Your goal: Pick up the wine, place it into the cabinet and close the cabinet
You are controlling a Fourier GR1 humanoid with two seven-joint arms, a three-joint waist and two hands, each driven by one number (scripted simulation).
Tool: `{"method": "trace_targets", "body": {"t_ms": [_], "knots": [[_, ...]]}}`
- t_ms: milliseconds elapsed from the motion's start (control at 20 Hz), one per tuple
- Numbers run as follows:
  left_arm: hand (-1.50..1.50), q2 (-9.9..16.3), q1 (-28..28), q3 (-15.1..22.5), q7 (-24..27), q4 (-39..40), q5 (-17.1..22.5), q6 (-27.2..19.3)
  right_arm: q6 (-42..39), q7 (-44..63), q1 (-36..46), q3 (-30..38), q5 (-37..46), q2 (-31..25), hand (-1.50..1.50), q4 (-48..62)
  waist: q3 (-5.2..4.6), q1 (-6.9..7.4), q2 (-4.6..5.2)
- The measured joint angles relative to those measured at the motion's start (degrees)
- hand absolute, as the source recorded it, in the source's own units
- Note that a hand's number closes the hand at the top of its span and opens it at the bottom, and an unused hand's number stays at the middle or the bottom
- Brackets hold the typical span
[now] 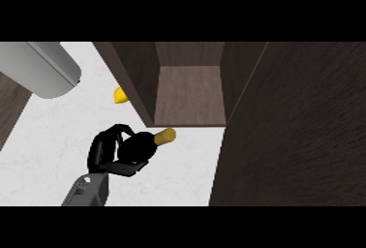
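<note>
Nearest to us is the tall dark cabinet door [293,126], swung open and filling the whole side of the view to the right of our hand. Its near edge runs down just right of the cabinet [190,92] mouth to the lower edge of the view. The cabinet stands just ahead of our hand, its brown floor bare and its dark side walls upright on either side. The front lip of that floor lies just beyond the tip of what we hold.

Our left hand [114,152] comes up from the lower edge on its grey forearm [85,191]. Its black fingers are curled round the wine [146,144], a dark bottle with a yellow neck. The bottle lies tilted, its neck pointing up and to the right towards the cabinet opening, close to the lip but not inside. Much of the bottle is hidden by the fingers.

The white desk [57,126] spreads open to the left of the hand and in front of it. A small yellow thing [120,95] sits beyond the hand, against the cabinet's left outer wall. Farther off to the upper left lies a large grey rounded object [43,68]. A dark strip [10,114] borders the desk far to the left.
</note>
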State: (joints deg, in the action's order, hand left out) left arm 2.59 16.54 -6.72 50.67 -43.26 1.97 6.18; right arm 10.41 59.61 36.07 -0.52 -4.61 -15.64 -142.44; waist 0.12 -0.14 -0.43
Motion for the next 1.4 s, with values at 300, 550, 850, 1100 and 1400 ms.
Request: {"method": "trace_targets", "body": {"t_ms": [300,550,850,1100,1400], "knots": [[1.50,-1.6,-3.9,3.8,-3.8,-11.0,-0.3,-2.2,-0.8,-0.8,-0.6,2.1,-0.8,-0.3,-1.50,0.6,-0.07,0.22,0.09],[1.50,-2.3,-5.2,9.2,-12.4,-21.8,2.8,-3.3,-0.6,-0.6,-0.5,0.8,-1.0,0.2,-1.50,0.6,-0.08,0.17,-0.02],[1.50,-2.5,-5.5,17.4,-25.1,-36.3,8.5,-8.9,-0.8,-1.5,-1.4,1.5,-1.3,0.7,-1.50,1.2,-0.07,0.18,0.02],[1.50,-2.6,-1.8,23.3,-34.3,-44.0,10.2,-18.9,-1.1,-1.4,-1.1,2.7,-2.1,0.3,-1.50,1.5,-0.09,-0.12,0.07],[1.50,-2.6,6.4,26.5,-43.7,-46.0,9.8,-28.8,-1.9,-1.7,-3.0,3.4,-3.2,0.3,-1.50,1.3,-0.09,-0.53,0.18]]}}
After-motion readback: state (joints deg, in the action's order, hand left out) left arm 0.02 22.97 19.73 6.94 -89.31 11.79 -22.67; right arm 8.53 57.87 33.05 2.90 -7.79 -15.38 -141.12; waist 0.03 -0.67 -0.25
